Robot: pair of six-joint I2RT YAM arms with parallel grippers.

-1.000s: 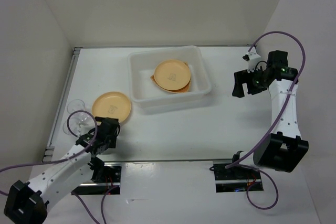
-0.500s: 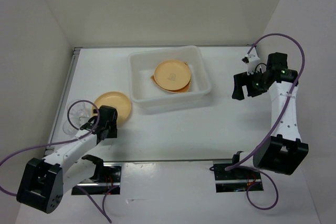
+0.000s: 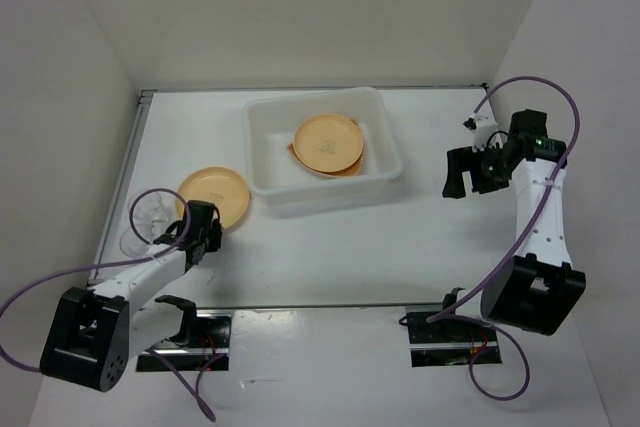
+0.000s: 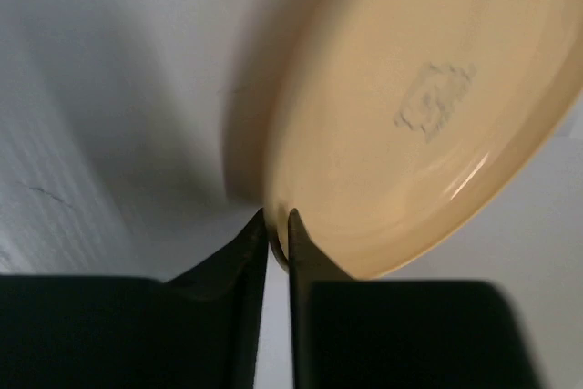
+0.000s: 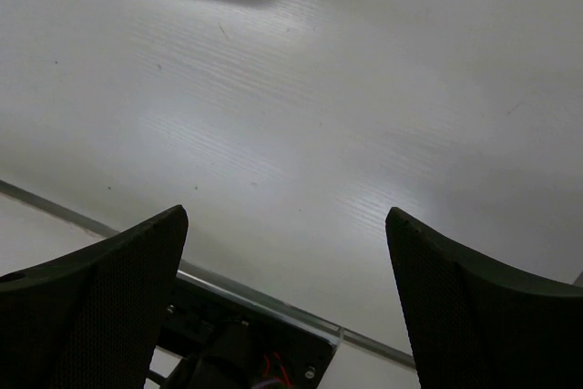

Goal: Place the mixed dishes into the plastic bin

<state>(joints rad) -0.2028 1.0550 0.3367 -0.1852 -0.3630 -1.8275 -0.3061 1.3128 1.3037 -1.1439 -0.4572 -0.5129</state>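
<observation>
A tan-yellow plate (image 3: 216, 191) lies on the table left of the plastic bin (image 3: 262, 159). My left gripper (image 3: 205, 223) is at its near edge. In the left wrist view the plate (image 4: 419, 116) fills the upper right, and my left gripper (image 4: 278, 225) is shut on its rim, one finger (image 4: 244, 257) outside and the other inside. A second tan plate (image 3: 327, 141) rests in the bin on an orange dish (image 3: 294, 155) that peeks out beneath. A clear cup (image 3: 146, 221) stands left of my left arm. My right gripper (image 3: 458, 171) (image 5: 284, 216) hangs open over bare table, right of the bin.
White walls enclose the table on three sides. A metal strip (image 3: 122, 197) runs along the left edge, close to the cup. My left arm's purple cable (image 3: 140, 209) loops over the cup. The right arm's base bracket (image 5: 246, 343) shows below the right fingers.
My left gripper has reached forward to the plate's near edge and shut on its rim. The right gripper has barely shifted and stays open.
</observation>
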